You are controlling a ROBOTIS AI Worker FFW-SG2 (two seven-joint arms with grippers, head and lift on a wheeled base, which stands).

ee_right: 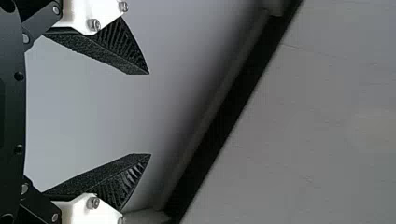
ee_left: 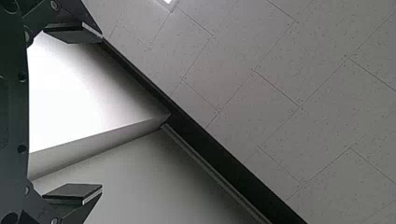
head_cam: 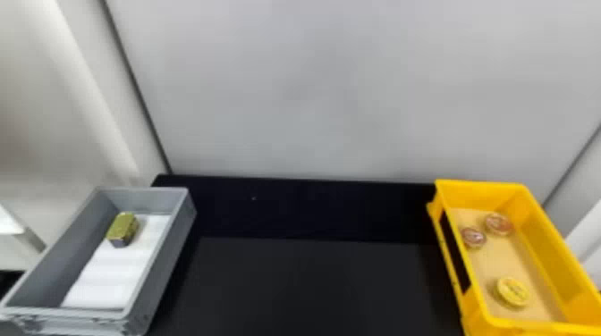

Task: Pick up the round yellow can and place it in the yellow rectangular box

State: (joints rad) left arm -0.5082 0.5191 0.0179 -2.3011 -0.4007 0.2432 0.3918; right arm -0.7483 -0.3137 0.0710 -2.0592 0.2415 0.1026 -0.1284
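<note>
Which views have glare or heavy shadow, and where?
Head view: a pale streak down the left wall, a soft shadow beside the yellow can. Left wrist view: strongest glare, a nearly white panel seen past the open left hand. Right wrist view: the grey wall darkens toward the black strip; bright white brackets on the open right hand.

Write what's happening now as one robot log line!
yellow can: in yellow box | green block: in gray box | left gripper: open, empty | right gripper: open, empty
</note>
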